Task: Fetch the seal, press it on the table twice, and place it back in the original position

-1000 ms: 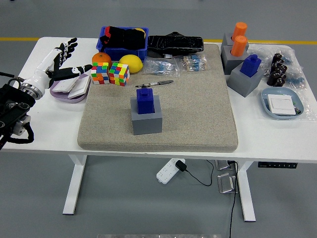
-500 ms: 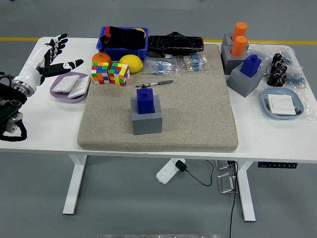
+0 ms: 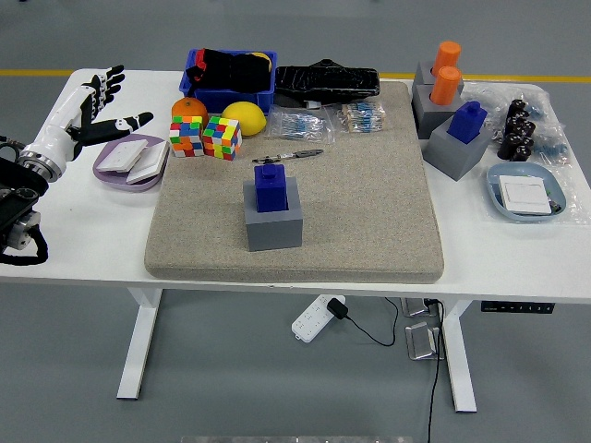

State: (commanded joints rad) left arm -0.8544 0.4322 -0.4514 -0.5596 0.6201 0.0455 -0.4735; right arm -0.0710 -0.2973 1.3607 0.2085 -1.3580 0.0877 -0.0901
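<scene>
While left hand (image 3: 88, 111) hovers open, cubes (image 3: 205, 137) sit behind seal (image 3: 271, 187).

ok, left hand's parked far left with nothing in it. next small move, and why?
Probably swing the left robot hand right toward the blue seal. The fingers are spread and empty above the table's left end, and the seal sits untouched in its grey holder mid-mat.

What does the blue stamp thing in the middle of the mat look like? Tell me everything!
The blue seal is a blocky, plastic-looking stamp with a small square knob on top. It stands upright, its lower part sunk into a grey cube holder near the middle of the beige mat. Only the holder touches it. A pen lies just behind it, apart.
</scene>
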